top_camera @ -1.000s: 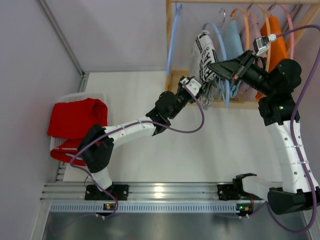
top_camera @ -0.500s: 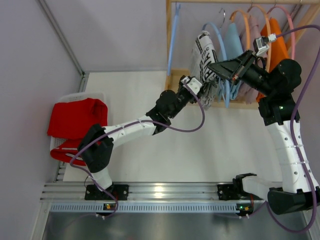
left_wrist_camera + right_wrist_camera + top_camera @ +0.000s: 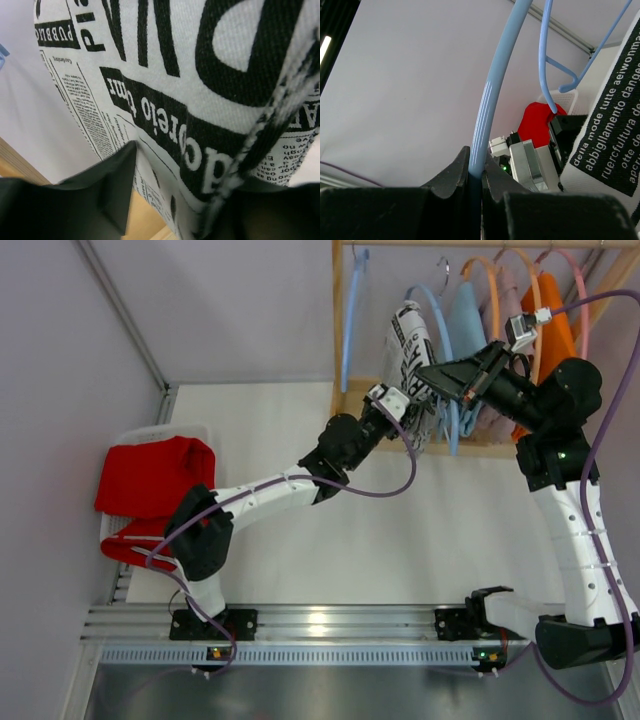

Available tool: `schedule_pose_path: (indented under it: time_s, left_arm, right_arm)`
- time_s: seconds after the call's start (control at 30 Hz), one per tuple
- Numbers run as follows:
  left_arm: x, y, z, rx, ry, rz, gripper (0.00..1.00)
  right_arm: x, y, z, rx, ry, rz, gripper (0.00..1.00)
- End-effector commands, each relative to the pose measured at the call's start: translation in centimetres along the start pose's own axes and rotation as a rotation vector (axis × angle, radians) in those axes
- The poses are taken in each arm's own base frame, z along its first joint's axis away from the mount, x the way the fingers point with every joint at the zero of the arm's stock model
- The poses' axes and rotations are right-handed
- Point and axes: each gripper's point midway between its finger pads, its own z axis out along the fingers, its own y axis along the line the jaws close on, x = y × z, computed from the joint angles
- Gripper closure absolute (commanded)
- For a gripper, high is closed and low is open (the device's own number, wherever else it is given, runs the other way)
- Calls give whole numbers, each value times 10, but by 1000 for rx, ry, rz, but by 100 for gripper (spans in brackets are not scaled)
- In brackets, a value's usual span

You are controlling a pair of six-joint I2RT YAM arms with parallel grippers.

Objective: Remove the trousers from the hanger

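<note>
Jaws first: those of my left gripper (image 3: 408, 412) stand a little apart with a fold of cloth filling the gap, and I cannot tell whether they pinch it or only straddle it. Those of my right gripper (image 3: 426, 372) are closed tight on a pale blue plastic hanger (image 3: 495, 85).

Well to the left of the wooden clothes rack (image 3: 339, 320), the soft red trousers (image 3: 150, 475) lie heaped in a white slatted basket (image 3: 165, 429), off any hanger.

My left arm reaches up to the rack's lower left corner. In my left wrist view the black fingers (image 3: 100, 200) sit below the white trousers with black newspaper print (image 3: 165, 75), and a printed seam runs down beside the right-hand finger.

These printed trousers (image 3: 408, 340) hang at the left end of the rack's row of garments, draped over the hanger I hold. Just left of them a thin blue hanger (image 3: 347, 310) dangles bare from the rail.

My right arm comes in from the rack's right side, its gripper pointing left and its tip meeting the printed cloth.

Further right along the rail hang the light blue trousers (image 3: 467, 325), then the dusty mauve trousers (image 3: 508, 295), then the orange trousers (image 3: 553, 325), partly behind my right wrist.
</note>
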Motion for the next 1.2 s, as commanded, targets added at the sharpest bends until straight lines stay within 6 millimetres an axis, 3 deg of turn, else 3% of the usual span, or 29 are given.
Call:
schedule_pose_path:
  time_s: [0.0,0.07,0.1,0.23,0.27,0.33,0.53,0.8,1.03,1.17]
  left_arm:
    - [-28,14,8,-61,-66,-22,55]
    - [-30,14,5,-58,-68,-20,67]
    - [-34,15,4,-55,-75,-23,77]
    - [-51,16,-5,-30,-83,-38,100]
    - [-67,20,-10,-31,-105,-51,100]
    - [-77,22,-16,-19,-96,-67,100]
    - [-158,49,-32,-57,-165,-203,100]
    - [-221,71,-54,-66,-211,-267,100]
    - [-292,91,-71,-68,-333,-309,100]
    - [-313,93,-75,-50,-369,-329,100]
  right_arm:
    - [-5,74,-18,-212,-72,-245,100]
    - [-5,72,-17,-209,-71,-249,100]
    - [-4,70,-17,-202,-68,-245,100]
    - [-4,59,-14,-181,-67,-249,100]
    - [-2,54,-13,-172,-61,-245,100]
    - [0,42,-12,-155,-60,-249,100]
    - [17,9,-14,-147,-14,-257,100]
    - [24,-29,-19,-84,1,-229,100]
    - [39,-94,-27,55,12,-133,100]
    - [52,-133,-32,154,34,-73,100]
